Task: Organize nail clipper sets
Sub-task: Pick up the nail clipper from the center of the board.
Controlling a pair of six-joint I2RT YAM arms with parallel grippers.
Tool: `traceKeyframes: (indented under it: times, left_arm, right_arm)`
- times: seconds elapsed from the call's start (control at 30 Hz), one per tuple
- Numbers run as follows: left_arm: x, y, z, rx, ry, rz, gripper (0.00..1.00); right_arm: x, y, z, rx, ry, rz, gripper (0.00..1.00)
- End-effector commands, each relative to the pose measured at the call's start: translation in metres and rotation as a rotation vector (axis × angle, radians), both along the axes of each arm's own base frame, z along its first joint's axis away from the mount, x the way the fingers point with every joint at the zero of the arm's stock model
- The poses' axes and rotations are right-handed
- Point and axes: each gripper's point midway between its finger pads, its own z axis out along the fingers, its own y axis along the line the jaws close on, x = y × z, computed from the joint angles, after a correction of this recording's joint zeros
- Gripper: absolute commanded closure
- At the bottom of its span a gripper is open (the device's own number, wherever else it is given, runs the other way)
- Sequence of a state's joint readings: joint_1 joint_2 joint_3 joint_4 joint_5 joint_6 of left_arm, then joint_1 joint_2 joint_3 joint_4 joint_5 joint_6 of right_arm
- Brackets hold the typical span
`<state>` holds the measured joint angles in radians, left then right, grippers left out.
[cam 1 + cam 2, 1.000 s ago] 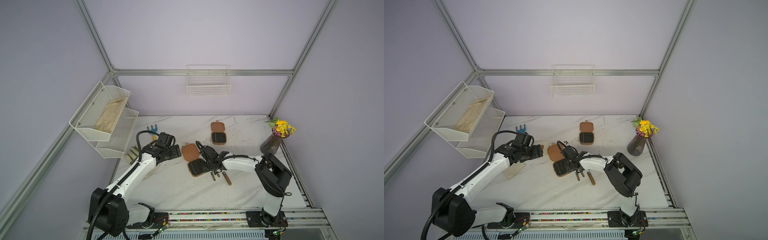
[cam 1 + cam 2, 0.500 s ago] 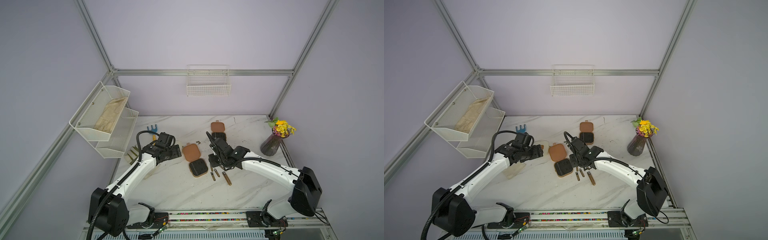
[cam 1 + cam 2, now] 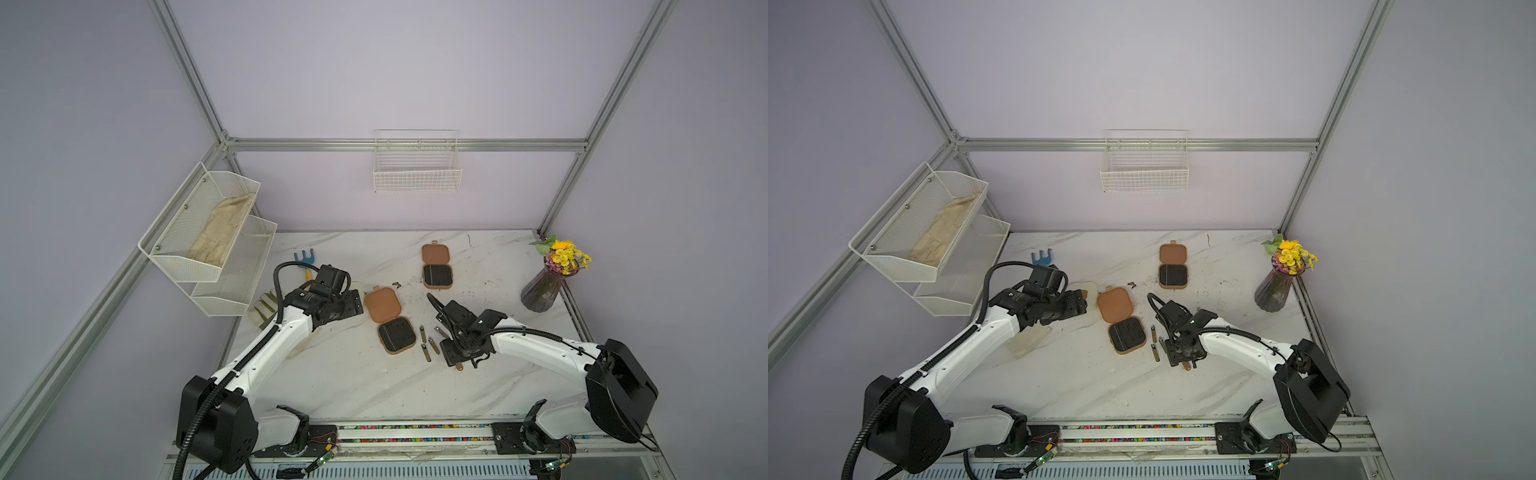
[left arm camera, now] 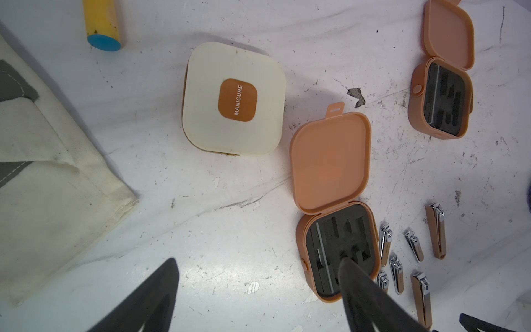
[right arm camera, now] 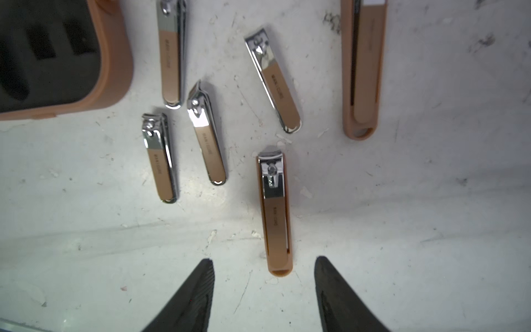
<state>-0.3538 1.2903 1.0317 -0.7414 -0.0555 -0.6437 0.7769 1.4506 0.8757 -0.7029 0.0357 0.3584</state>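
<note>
Right gripper [image 5: 263,258] was open, empty, above loose silver-and-bronze clippers [image 5: 207,132] lying on the table [image 5: 431,201] beside the open, black-lined brown case [image 5: 115,57]. Left gripper [image 4: 257,260] open, empty. Cream case [image 4: 234,99] was shut.

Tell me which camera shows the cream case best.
The left wrist view: the cream case lies whole, closed, its MANICURE label readable. Both top views show only a small, distant sliver; the right wrist view misses it.
</note>
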Motion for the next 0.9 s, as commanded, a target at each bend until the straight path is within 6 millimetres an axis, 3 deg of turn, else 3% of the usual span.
traceKeyframes:
  times: [0.0, 0.27, 0.5, 0.87]
  left_arm:
    - [-0.005, 0.002, -0.005, -0.008, -0.006, -0.007, 0.14]
    - [-0.005, 0.002, -0.009, -0.004, 0.002, -0.006, 0.14]
    - [-0.006, 0.002, -0.011, -0.004, 0.007, -0.003, 0.14]
    - [-0.006, 0.0, -0.01, -0.015, 0.006, -0.007, 0.15]
  right_arm:
    - [0.001, -0.005, -0.013, -0.008, 0.015, -0.032, 0.41]
    - [0.009, -0.009, -0.036, 0.007, 0.036, -0.064, 0.48]
    - [0.005, -0.009, -0.049, -0.003, 0.067, -0.066, 0.63]
    - [-0.008, -0.02, -0.047, -0.018, 0.088, -0.081, 0.71]
